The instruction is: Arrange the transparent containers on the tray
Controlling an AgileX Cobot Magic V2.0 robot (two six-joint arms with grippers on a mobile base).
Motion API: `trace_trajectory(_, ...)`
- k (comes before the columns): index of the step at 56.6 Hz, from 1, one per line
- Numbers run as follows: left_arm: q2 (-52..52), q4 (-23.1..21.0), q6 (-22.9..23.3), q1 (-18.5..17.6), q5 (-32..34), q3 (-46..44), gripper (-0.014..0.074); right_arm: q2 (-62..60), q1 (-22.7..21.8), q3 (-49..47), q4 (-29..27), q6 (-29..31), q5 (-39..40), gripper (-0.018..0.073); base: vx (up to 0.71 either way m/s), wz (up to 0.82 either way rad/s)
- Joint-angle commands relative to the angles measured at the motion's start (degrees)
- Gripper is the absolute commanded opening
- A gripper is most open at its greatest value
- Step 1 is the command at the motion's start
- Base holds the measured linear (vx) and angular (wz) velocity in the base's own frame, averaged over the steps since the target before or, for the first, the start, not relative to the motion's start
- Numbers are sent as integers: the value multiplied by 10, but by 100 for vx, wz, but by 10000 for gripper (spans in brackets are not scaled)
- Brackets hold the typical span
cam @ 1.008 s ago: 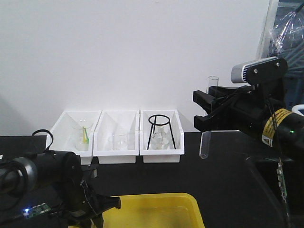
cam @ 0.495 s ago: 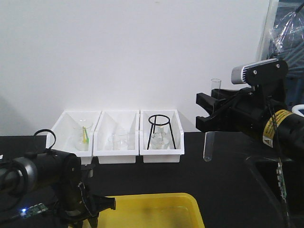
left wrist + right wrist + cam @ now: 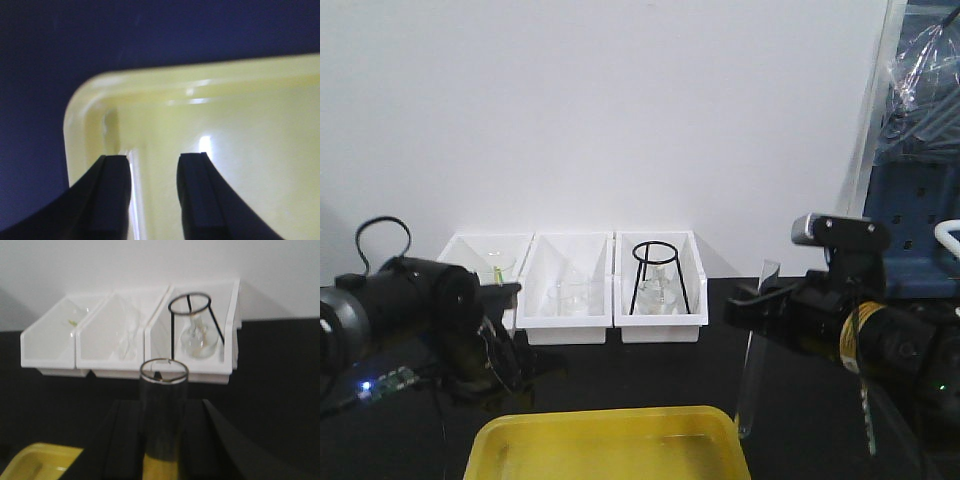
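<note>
flat matte black tabletop (image 3: 650, 375), carrying two groups of items.
1. row of three white open-topped rectangular plastic bins (image 3: 565, 328), standing side by side at the far side of the tabletop, neighbouring walls touching, long sides running front to back.
2. shallow bright yellow rectangular plastic tray (image 3: 620, 414), rounded corners, raised rim, lying flat at the near side, well apart from the bins, with bare black surface between them; its near part is cut off from view.
</note>
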State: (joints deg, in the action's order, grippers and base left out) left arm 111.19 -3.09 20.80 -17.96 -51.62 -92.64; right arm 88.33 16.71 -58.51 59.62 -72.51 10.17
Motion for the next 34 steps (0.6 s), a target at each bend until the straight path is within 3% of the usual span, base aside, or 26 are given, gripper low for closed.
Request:
trace_trajectory(1, -61, 0, -17, -4, 11, -43, 366, 7, -1, -3, 56, -70, 60, -13, 0, 0)
trace_trajectory(11, -101, 1, -40, -4, 19, -79, 366, 32, -1, -8, 202, -226, 112, -13, 0, 0)
trace_trajectory(24, -122, -1, -45, -4, 27, -90, 366, 39, -1, -16, 433, -451, 125, -13, 0, 0)
trace_trajectory(34, -122, -10, -45, -4, 12, -90, 366, 42, -1, -14, 431, -470, 147, -11, 0, 0)
